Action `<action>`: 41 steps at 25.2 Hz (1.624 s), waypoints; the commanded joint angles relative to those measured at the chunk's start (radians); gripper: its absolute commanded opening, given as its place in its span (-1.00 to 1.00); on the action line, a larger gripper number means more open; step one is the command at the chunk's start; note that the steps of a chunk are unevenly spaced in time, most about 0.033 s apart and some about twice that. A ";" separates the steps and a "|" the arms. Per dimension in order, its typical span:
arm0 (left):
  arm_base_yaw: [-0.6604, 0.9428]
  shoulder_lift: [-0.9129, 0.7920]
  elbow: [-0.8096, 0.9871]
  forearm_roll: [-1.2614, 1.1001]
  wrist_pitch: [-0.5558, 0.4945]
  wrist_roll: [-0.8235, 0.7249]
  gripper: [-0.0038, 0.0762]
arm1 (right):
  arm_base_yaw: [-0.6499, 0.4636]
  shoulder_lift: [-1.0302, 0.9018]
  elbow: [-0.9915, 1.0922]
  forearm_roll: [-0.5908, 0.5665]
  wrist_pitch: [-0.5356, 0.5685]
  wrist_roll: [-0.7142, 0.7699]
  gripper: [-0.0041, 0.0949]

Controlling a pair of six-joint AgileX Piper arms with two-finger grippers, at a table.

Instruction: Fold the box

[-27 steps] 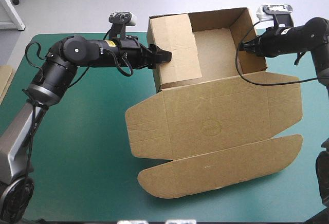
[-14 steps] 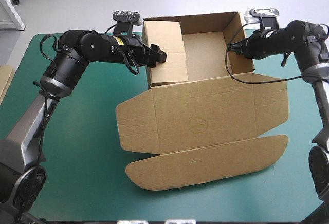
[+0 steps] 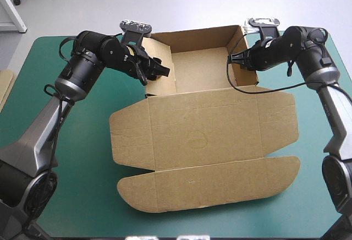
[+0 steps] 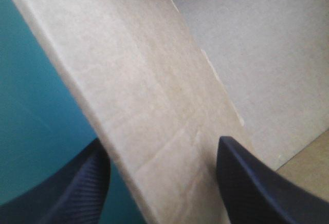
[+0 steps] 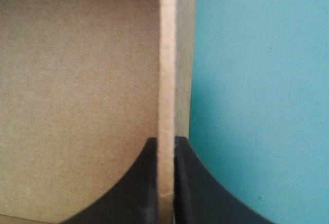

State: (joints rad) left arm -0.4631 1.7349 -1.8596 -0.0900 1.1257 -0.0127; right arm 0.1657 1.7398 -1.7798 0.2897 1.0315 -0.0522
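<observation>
Box point(image 3: 203, 135): on the teal-green table point(image 3: 82, 185), tray walls raised at the far side, lid flat toward the near edge.
Left gripper point(image 4: 162, 144): wide, straddling the tray's left wall.
Right gripper point(image 5: 165, 139): pinching the right wall.

Bright, even overhead light, soft faint shadows under the box point(image 3: 203, 141)

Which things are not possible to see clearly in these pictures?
Box tray floor, left part: high view, the leaning left wall covers it.
More board at the left edge of the table: high view, picture edge cuts it.
Lid: right wrist view, outside the frame.
</observation>
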 commanded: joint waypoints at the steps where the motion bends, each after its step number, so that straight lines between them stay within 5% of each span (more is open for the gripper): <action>1: -0.011 -0.027 -0.030 0.044 -0.028 -0.043 0.17 | 0.009 -0.050 -0.036 0.083 -0.023 0.018 -0.92; 8: -0.011 0.000 -0.030 0.120 -0.001 -0.075 0.10 | 0.010 -0.048 -0.036 0.085 -0.034 0.069 -0.92; 15: -0.011 0.012 -0.030 0.162 0.001 -0.077 -0.43 | 0.010 -0.033 -0.036 0.058 -0.009 0.076 -0.92; 21: -0.011 0.012 -0.030 0.258 0.002 -0.066 -0.91 | 0.063 -0.015 -0.036 -0.077 0.036 0.076 -0.92; 27: -0.011 0.088 -0.030 0.346 0.099 -0.053 -0.93 | 0.131 -0.003 -0.036 -0.155 0.013 0.110 -0.92; 35: -0.011 0.167 -0.030 0.336 0.093 -0.053 -0.93 | 0.131 0.024 -0.036 -0.248 0.018 0.096 -0.92; 41: -0.011 0.221 -0.030 0.332 0.065 -0.048 -0.93 | 0.131 0.090 -0.036 -0.193 0.010 0.090 -0.92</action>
State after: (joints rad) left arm -0.4696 1.9894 -1.8707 0.1558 1.1780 -0.1424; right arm 0.3007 1.8699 -1.7798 0.0887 1.0936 0.1089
